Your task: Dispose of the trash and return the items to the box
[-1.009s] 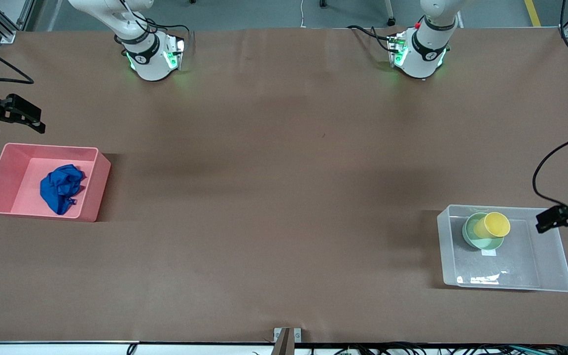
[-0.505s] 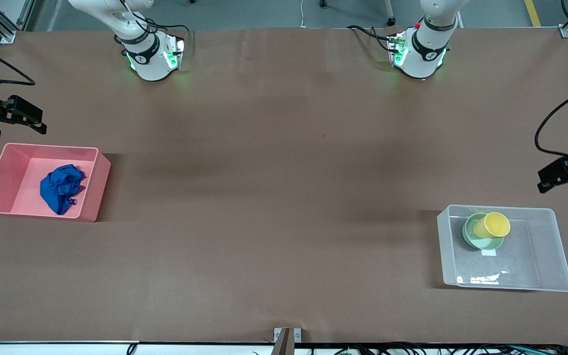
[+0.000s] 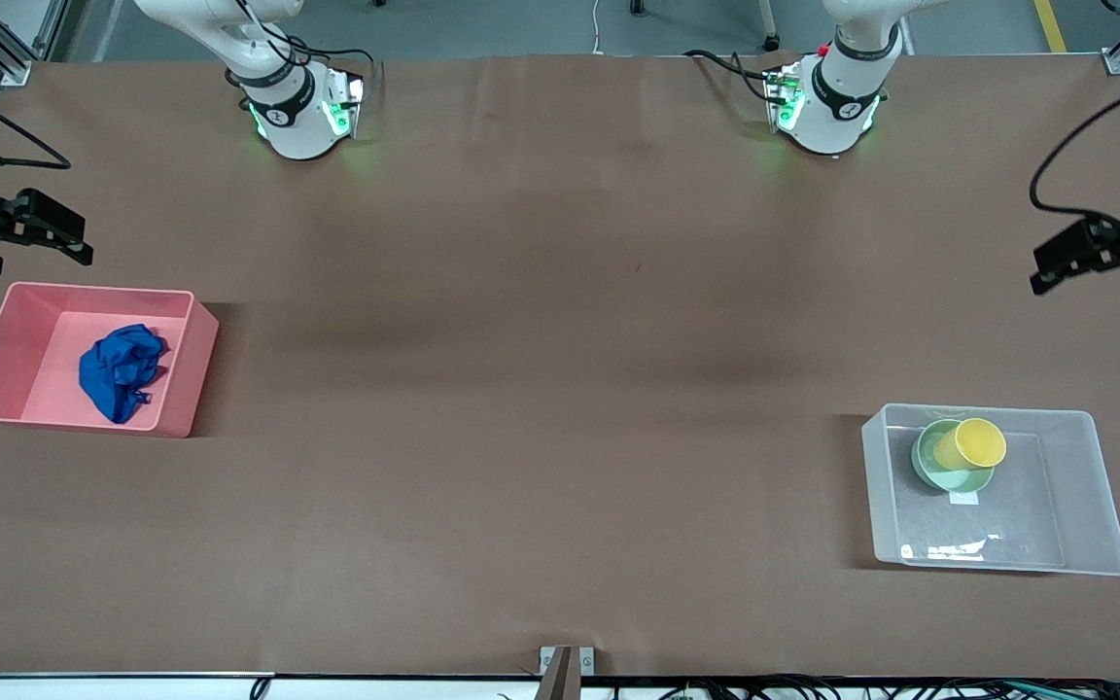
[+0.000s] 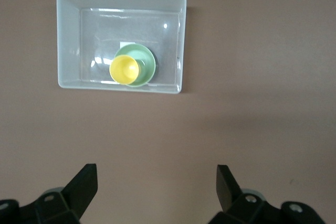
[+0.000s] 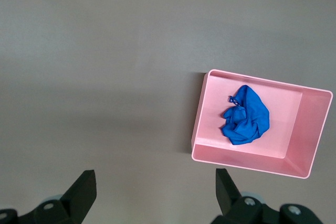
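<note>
The blue wad (image 3: 122, 367) lies in the pink bin (image 3: 6, 331) at the right arm's end of the table; it also shows in the right wrist view (image 5: 245, 116). The yellow cup (image 3: 978, 443) lies tipped in the mint-green bowl (image 3: 939, 469) inside the clear box (image 3: 1085, 525) at the left arm's end; the left wrist view shows the cup (image 4: 124, 70), the bowl (image 4: 145, 64) and the box (image 4: 68, 40). My left gripper (image 3: 1066, 262) (image 4: 156, 182) is open and empty, high over bare table. My right gripper (image 3: 54, 238) (image 5: 155, 186) is open and empty, high over bare table beside the bin.
The brown table (image 3: 560, 389) stretches between the bin and the box. The two arm bases (image 3: 297, 107) (image 3: 827, 102) stand along the edge farthest from the front camera.
My left gripper has risen and drawn away from above the box toward its base. My right gripper has barely moved.
</note>
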You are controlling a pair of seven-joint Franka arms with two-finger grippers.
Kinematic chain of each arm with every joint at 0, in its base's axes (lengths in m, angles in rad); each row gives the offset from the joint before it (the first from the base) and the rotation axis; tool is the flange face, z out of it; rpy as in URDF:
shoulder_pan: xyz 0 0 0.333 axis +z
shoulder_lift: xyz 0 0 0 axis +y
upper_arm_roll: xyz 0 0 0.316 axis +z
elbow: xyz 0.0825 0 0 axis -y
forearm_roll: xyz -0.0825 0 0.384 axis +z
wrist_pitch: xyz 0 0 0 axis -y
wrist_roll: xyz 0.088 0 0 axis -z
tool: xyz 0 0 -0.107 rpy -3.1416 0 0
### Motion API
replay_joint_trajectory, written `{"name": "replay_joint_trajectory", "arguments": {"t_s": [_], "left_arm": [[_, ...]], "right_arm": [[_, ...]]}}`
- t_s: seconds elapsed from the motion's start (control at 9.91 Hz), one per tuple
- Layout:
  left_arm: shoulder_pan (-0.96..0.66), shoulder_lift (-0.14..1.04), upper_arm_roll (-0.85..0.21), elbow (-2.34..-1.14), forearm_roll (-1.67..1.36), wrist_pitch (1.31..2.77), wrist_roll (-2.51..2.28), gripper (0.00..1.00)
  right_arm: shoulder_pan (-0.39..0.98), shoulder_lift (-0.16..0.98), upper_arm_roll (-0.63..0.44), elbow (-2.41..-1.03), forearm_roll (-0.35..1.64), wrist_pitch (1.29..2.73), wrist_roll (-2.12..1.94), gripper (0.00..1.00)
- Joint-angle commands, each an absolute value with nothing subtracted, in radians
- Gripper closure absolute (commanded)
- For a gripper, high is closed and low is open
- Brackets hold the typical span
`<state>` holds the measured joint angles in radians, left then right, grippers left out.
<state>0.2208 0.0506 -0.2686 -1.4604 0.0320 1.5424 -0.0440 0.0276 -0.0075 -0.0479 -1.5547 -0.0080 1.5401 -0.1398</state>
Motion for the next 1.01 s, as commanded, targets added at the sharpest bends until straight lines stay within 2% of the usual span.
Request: {"name": "replay_joint_trajectory", "arguments": {"t_s": [0.0,0.1,0.2,0.71,0.91], "left_arm": [[0.146,-0.087,-0.175,-1.681,-0.002,1.587,-0.057,0.0],[0.109,-0.141,-0.137,-1.759,-0.002,1.62,-0.075,0.0],[0.082,-0.17,-0.111,-1.788,-0.002,1.629,-0.08,0.0],[0.04,-0.129,-0.12,-1.717,0.0,1.621,-0.126,0.0],[0.04,-0.106,-0.117,-1.68,-0.002,1.575,-0.124,0.0]], "right_arm": [[0.037,-0.008,-0.054,-1.555,0.002,1.534,-0.124,0.0],[0.037,-0.008,-0.054,-1.555,0.002,1.534,-0.124,0.0],[0.037,-0.008,-0.054,-1.555,0.002,1.534,-0.124,0.0],[0.038,-0.008,-0.054,-1.552,0.002,1.534,-0.123,0.0],[0.038,-0.008,-0.054,-1.552,0.002,1.534,-0.123,0.0]]}}
